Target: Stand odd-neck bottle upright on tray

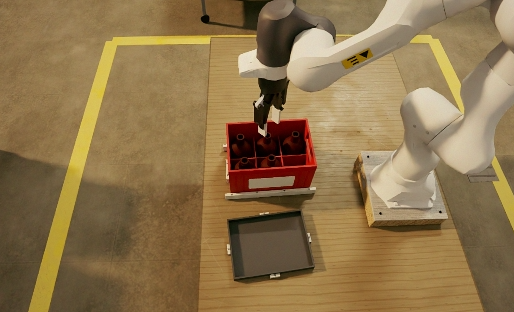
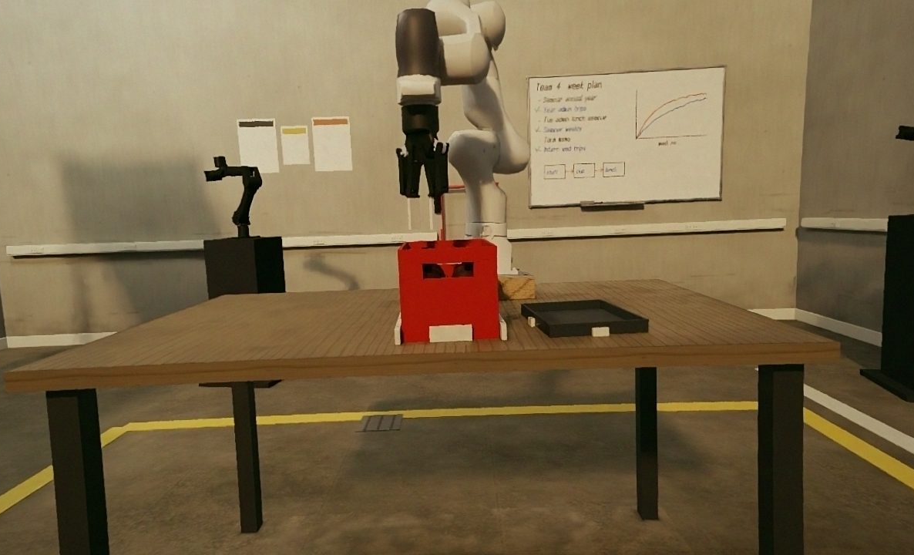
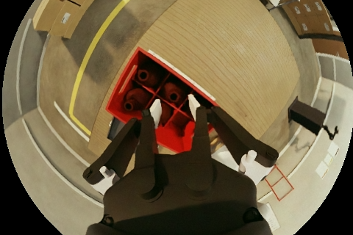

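Note:
A red crate (image 1: 239, 179) (image 2: 446, 297) (image 3: 123, 88) stands mid-table with five dark brown bottles upright in its cells. Three stand in the back row (image 1: 240, 144) (image 1: 266, 142) (image 1: 293, 141) and two in the front row (image 1: 244, 163) (image 1: 270, 160); the front right cell is empty. The neck widths are too small to compare. A dark empty tray (image 1: 270, 244) (image 2: 584, 321) lies flat in front of the crate. My gripper (image 1: 269, 125) (image 2: 424, 217) (image 3: 174, 103) hangs above the back middle bottle, clear of the crate's top, fingers partly open with nothing between them.
White stop bars (image 1: 269, 193) line the crate's front and left sides, and small white tabs sit around the tray. The robot's base stands on a wooden block (image 1: 406, 217) to the right. The table (image 2: 240, 324) ends close to the crate's left side.

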